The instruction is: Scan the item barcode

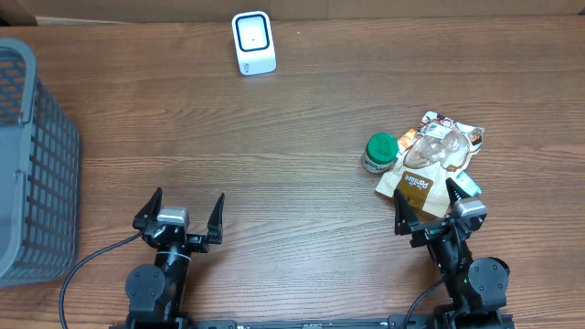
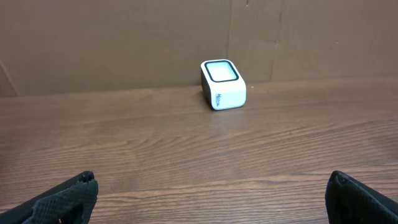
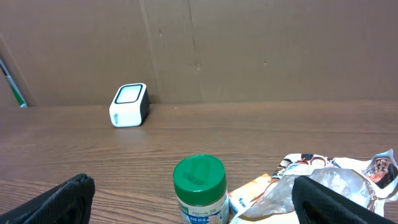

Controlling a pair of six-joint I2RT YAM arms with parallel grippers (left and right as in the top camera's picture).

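Note:
The items lie in a heap at the right. A small jar with a green lid (image 1: 379, 152) (image 3: 199, 186) stands upright next to several crumpled snack packets (image 1: 430, 163) (image 3: 339, 180). The white barcode scanner (image 1: 253, 43) (image 2: 223, 84) (image 3: 129, 104) stands at the far edge of the table. My right gripper (image 1: 427, 206) (image 3: 194, 198) is open just short of the packets, holding nothing, with the jar ahead and slightly left. My left gripper (image 1: 184, 208) (image 2: 211, 186) is open over bare wood at the near left, facing the scanner.
A grey mesh basket (image 1: 32, 155) fills the left edge of the table. A brown cardboard wall (image 2: 124, 37) runs behind the scanner. Wooden tabletop (image 1: 274, 164) stretches between the two grippers and the scanner.

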